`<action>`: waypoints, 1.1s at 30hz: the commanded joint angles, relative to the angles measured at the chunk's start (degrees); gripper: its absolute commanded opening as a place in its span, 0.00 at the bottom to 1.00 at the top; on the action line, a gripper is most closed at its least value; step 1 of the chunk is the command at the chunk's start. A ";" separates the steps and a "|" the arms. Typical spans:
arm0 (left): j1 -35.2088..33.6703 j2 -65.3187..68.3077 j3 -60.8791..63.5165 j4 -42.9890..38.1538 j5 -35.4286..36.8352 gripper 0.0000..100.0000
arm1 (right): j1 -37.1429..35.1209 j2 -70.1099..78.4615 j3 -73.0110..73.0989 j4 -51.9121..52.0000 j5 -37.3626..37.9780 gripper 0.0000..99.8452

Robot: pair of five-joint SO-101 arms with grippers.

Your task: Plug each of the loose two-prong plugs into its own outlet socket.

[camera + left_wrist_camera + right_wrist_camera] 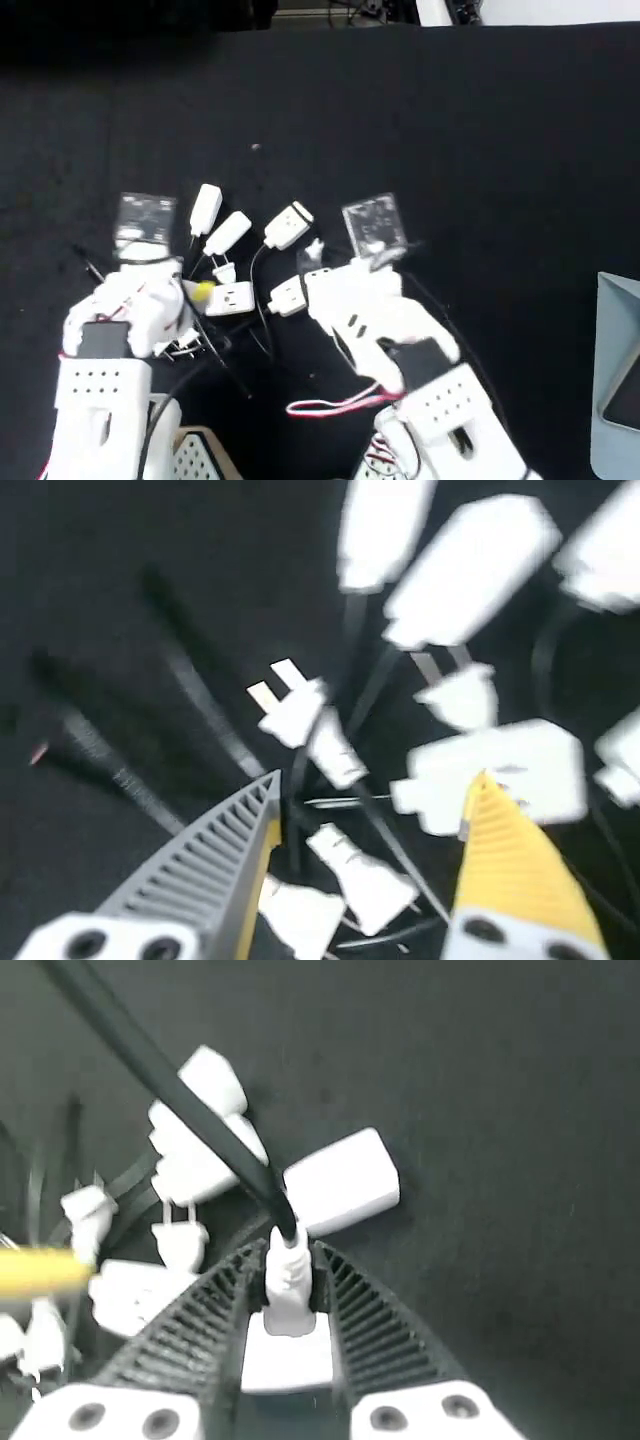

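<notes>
On the table (480, 150), your right gripper (290, 1255) is clamped on a plug (288, 1285) just above a socket (288, 1360), and your left gripper (376, 778) stands apart over loose plugs (290, 708), so most plugging appears left to do.

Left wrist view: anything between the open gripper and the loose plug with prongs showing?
No solid block. The plug lies just past the left gripper, uncovered. A thin black cable crosses between its jaws, nearer than the plug.
</notes>
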 commanded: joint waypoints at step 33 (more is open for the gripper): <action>26.33 58.20 -32.13 -12.13 -8.79 0.29 | 20.57 -10.42 -0.04 -2.81 -10.73 0.01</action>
